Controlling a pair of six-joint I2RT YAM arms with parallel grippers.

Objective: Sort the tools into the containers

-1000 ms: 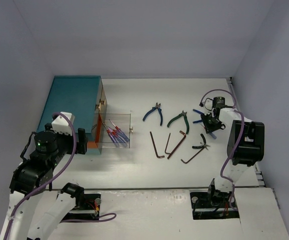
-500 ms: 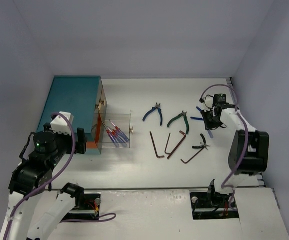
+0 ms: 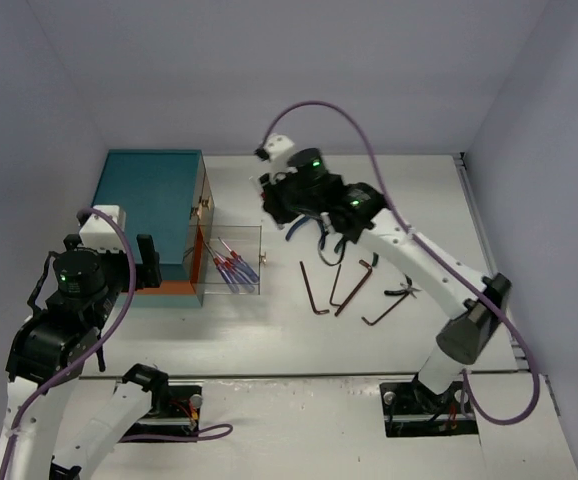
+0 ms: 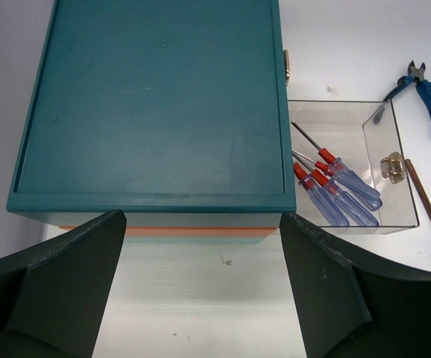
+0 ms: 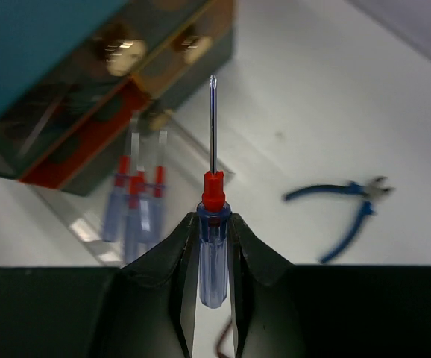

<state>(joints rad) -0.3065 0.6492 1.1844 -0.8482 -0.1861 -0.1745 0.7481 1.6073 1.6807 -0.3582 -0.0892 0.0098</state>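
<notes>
Right gripper (image 5: 213,224) is clamped on the blue handle of one screwdriver (image 5: 213,195), fingers pinching it from both sides just behind the red collar. The grip sits low on the handle, so the whole shaft stands clear ahead of the fingers. I judge this is meant to let the tool go tip-first into the drawer (image 4: 350,127) without the fingers meeting its walls. The long axis runs straight out along the gripper's reach, tip leading. In the wrist view the tip sits over the bare table (image 3: 269,340) just past the drawer's corner, with the chest (image 4: 148,97) front to its left. From that I read the tool as aimed down and leftward toward the chest, held in the air above and slightly to the far right of the drawer, not yet over its floor. The drawer is pulled out to the right of the chest, with clear walls and a brass knob on its right face. The stored screwdrivers (image 4: 335,190) lie side by side in its near half, tips toward the chest, handles toward near right. Matching that lay looks like the aim of the present hold. Left gripper (image 4: 200,283) hangs over the near edge of the chest with fingers (image 4: 66,268) spread wide and nothing between them. It is probably parked there to leave the drawer approach open. Blue pliers (image 4: 428,101) and hex keys (image 3: 353,290) lie on the table right of the drawer, unsorted.
</notes>
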